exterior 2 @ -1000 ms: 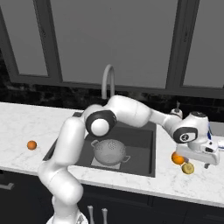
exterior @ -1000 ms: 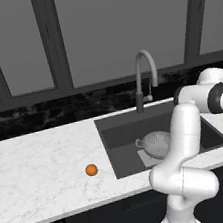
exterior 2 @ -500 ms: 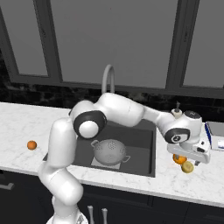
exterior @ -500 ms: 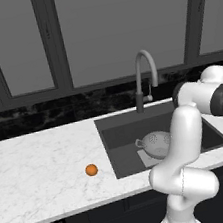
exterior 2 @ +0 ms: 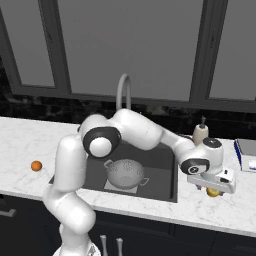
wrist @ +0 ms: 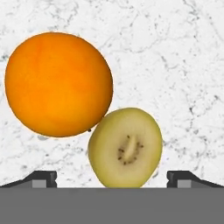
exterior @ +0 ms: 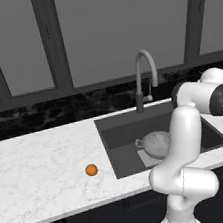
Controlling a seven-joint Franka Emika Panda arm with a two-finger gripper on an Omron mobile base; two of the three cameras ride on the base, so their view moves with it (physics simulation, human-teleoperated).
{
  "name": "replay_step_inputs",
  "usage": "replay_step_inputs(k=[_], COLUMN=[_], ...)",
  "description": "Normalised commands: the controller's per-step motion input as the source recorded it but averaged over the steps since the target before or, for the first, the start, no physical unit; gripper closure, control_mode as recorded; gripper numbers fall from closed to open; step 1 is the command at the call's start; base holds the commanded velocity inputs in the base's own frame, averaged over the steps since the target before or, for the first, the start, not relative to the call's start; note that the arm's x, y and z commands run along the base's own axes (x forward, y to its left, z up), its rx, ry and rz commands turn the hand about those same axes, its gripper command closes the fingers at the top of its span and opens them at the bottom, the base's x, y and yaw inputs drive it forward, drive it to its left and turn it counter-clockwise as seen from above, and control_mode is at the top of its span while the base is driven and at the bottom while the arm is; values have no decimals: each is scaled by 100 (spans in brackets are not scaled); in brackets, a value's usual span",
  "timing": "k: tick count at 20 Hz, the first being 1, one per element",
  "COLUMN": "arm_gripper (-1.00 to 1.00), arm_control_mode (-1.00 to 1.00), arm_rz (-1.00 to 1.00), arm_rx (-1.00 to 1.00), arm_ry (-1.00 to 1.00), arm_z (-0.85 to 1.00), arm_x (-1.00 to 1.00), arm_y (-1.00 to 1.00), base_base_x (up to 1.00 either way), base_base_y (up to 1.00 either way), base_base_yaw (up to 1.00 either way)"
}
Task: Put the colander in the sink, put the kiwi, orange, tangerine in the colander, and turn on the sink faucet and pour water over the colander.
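My gripper (wrist: 111, 180) is open, its two dark fingertips (wrist: 42, 178) standing wide apart on either side of the kiwi (wrist: 125, 147). The kiwi lies cut face up on the marble. It touches a large bright orange fruit (wrist: 59, 83); whether this is the orange or the tangerine I cannot tell. In the right base view the gripper (exterior 2: 215, 187) hangs just above the kiwi (exterior 2: 213, 193), right of the sink (exterior 2: 161, 159). The colander (exterior 2: 125, 172) (exterior: 157, 144) stands in the sink (exterior: 120, 132). A second small orange fruit (exterior: 91, 170) (exterior 2: 36, 165) lies on the counter to the left. The faucet (exterior: 146, 75) runs no water.
A beige soap pump bottle (exterior 2: 201, 133) stands behind the sink's right corner. A white and blue box (exterior 2: 247, 152) sits at the far right of the counter (exterior: 40, 164). Dark windows and a black backsplash close the back.
The gripper has moved left along the counter and dropped a little, coming over the kiwi and the orange fruit. Its jaws stayed wide. Colander and left fruit have not moved.
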Motion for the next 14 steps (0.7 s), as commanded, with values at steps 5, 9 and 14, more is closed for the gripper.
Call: replay_step_inputs(k=[5,9,14], arm_gripper=[-100,-100,100], arm_control_mode=[-100,-100,-100], arm_rz=[2,2,5], arm_rx=[0,0,0], arm_ry=[0,-1,0], arm_z=[-3,-12,-31], arm_x=[12,23,10], arm_y=[-24,-9,-2], base_base_x=[0,0,0], base_base_y=[0,0,0], base_base_yaw=[0,0,0])
